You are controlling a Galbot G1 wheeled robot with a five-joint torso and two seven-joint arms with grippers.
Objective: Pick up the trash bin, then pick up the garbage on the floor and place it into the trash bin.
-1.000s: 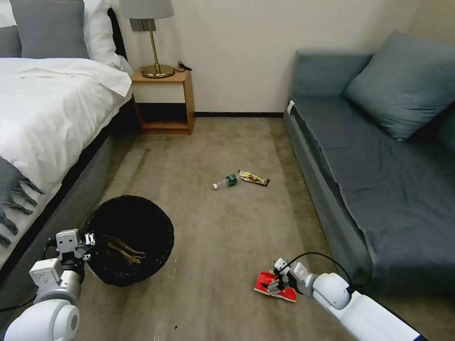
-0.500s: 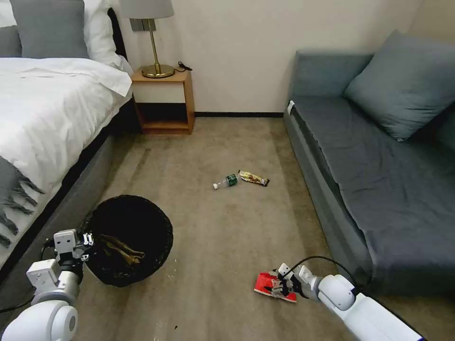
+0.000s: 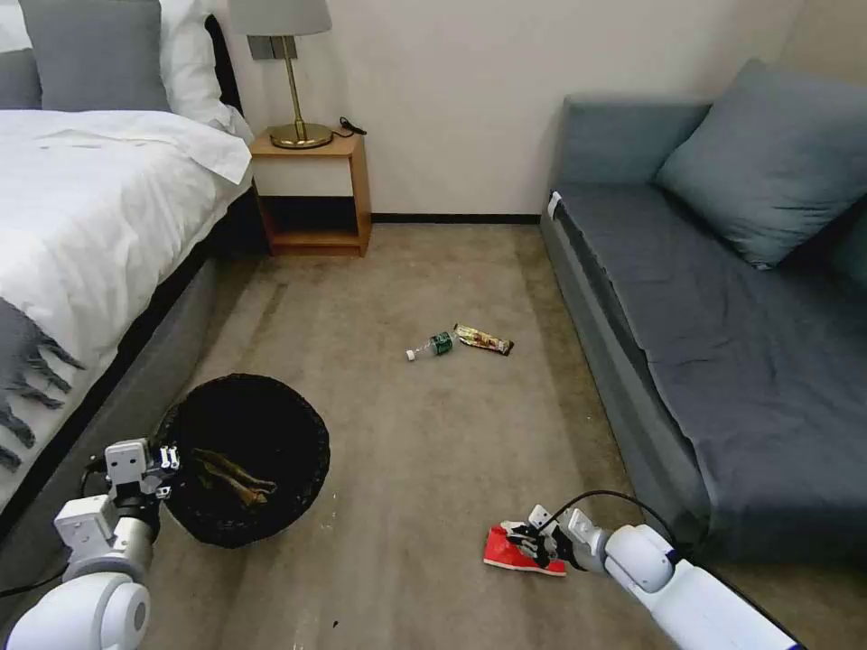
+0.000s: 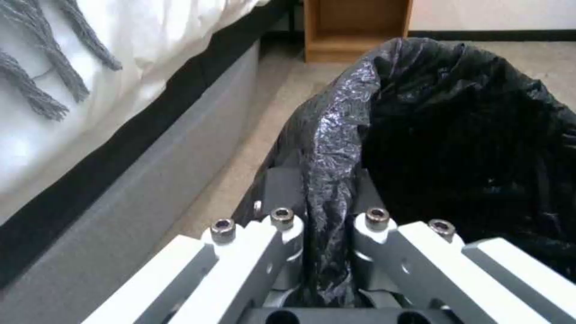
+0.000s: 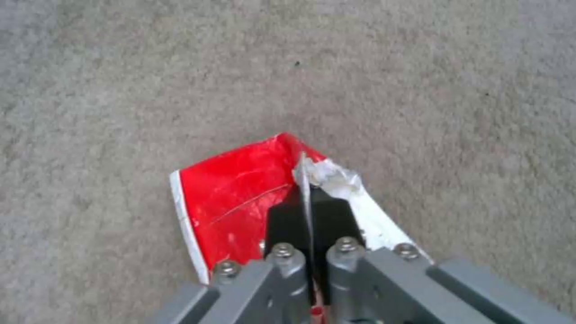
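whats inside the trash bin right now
Inside the trash bin, a brown banana peel lies on the black liner. The liner's dark folds hide anything beneath it.

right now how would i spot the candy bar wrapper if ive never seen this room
Start at the grey sofa on the right and look left onto the open carpet midway toward the bed. Two small pieces lie there side by side. The candy bar wrapper is the flat gold-brown strip nearer the sofa; its neighbour is a clear green-labelled bottle.
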